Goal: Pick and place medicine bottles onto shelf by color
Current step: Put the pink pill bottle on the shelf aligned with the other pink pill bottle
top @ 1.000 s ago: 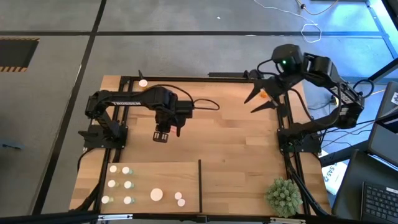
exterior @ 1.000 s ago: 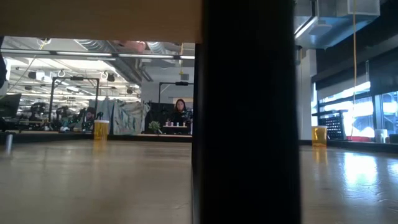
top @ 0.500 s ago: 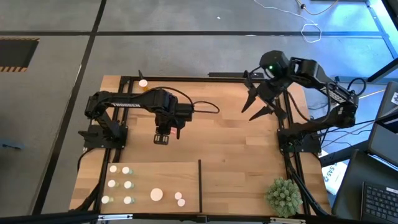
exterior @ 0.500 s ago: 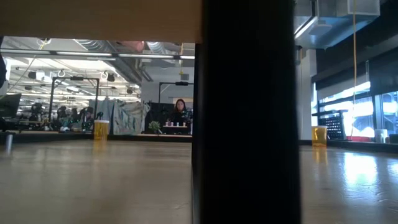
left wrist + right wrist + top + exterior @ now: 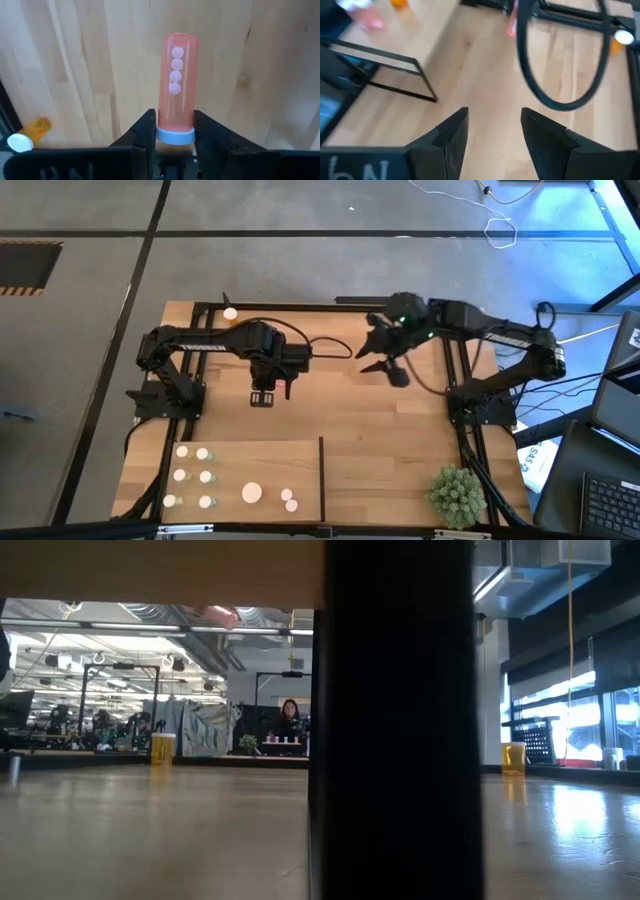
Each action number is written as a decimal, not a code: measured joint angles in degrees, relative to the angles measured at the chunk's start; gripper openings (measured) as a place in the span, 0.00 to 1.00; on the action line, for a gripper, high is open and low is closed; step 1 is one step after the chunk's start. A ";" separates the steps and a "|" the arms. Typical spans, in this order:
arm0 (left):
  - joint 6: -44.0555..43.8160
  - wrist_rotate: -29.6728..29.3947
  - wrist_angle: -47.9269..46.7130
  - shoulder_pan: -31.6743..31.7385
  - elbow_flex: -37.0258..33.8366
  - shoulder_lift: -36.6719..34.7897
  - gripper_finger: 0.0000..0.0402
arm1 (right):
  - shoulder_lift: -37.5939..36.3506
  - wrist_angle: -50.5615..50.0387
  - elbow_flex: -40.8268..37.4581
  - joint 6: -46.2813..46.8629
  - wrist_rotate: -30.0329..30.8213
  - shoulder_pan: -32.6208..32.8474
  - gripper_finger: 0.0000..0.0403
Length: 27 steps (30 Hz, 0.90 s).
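so the left gripper [image 5: 262,397] hangs over the middle of the tabletop [image 5: 380,420], a little toward the left arm's side, with its fingers [image 5: 145,131] pinched on a pinkish-red bottle [image 5: 177,85]; the wrist view shows them clamped just above the white cap, the body sticking out forward with four pale pills stacked inside. the shelf [image 5: 300,470] lies along the tabletop's near edge, from the left corner to about the middle, and a thin dark bar [image 5: 321,477] stands at its right end. left of that bar there are already bottles [image 5: 205,477]: a cluster of small ones near the left corner, a wider white one and two small ones closer to the bar. from above only caps show, so i cannot tell their colours, and picking the right group is the judgement this step hangs on; it probably wants a check of body colour before committing. the grip is low on a long body, so the bottle could lever out if it bumps anything; a steady carry, a descent over a bare patch of board clear of the standing bottles, and letting go only once it is seated seem wise. the right gripper [image 5: 384,360] is over the far middle of the tabletop, its fingers apart and nothing between them; it should keep off the left arm's path. one orange bottle [image 5: 231,313] lies near the far left corner, not yet shelved.
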 joint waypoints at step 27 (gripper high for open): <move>-4.80 3.21 0.10 3.64 0.00 -0.09 0.22 | 23.96 48.14 -4.09 1.85 -2.27 2.70 0.46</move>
